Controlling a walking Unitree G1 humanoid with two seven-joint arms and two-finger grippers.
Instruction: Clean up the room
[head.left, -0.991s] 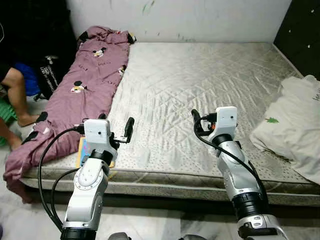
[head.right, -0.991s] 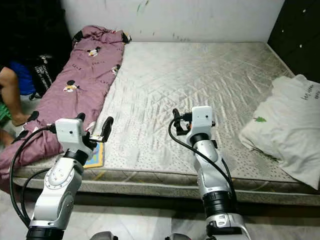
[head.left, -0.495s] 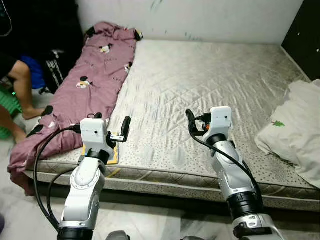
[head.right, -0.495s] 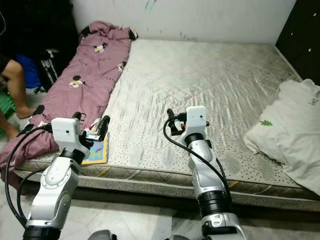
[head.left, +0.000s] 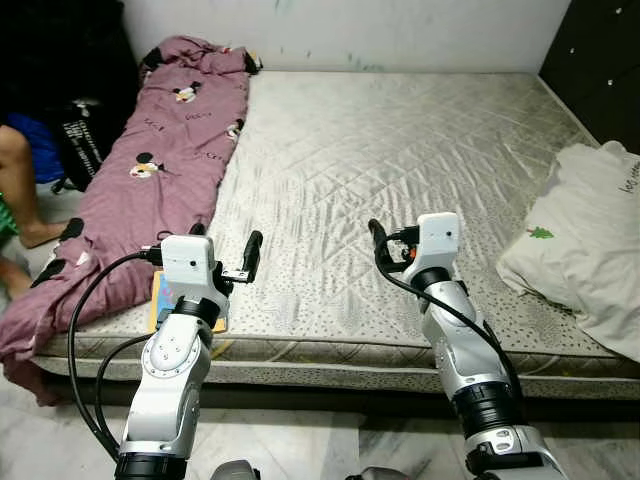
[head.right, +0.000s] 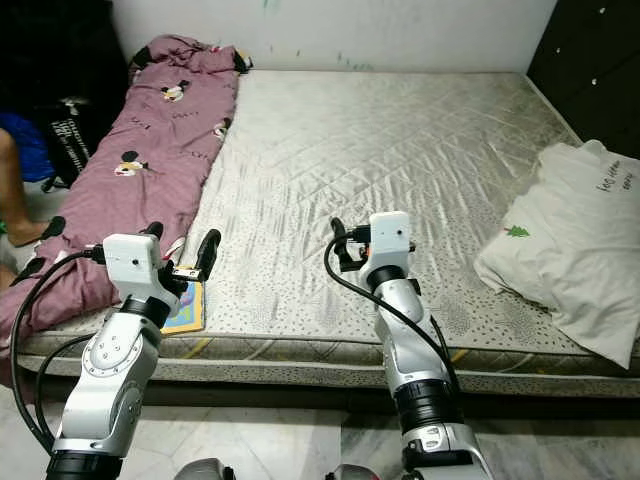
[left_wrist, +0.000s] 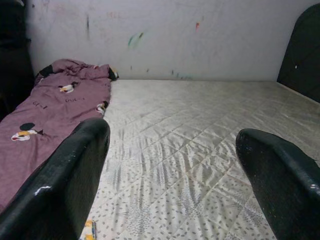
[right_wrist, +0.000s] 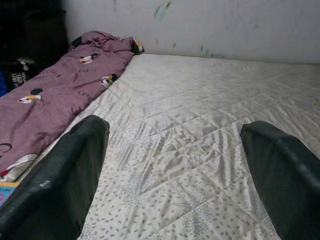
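mauve cartoon-print blanket (head.left: 150, 180) lies rumpled in a long strip along the left side of the bare quilted cream mattress (head.left: 400, 160), running from the marked white wall (head.left: 340, 30) at the far end down to the near corner, where its edge spills over the side toward the pale marble floor (head.left: 300, 450). a small colourful picture book (head.right: 185, 310) sits flat on the mattress near that front corner, just beside the blanket's edge and partly hidden behind the left arm. a crumpled white pillow with a little green tree print (head.left: 575, 260) rests on the right edge of the mattress, well apart from the blanket.

the left gripper (head.left: 225, 255) is raised above the front left of the mattress, near the book, its two black fingers (left_wrist: 60, 185) spread wide with nothing between them. the right gripper (head.right: 340, 245) hangs over the front middle of the mattress, its fingers (right_wrist: 55, 185) likewise parted and empty.

at the far left a person's bare leg (head.left: 20, 190) shows beside the bed, next to what may be a dark bag (head.left: 80, 130), though it is too shadowed to be sure.
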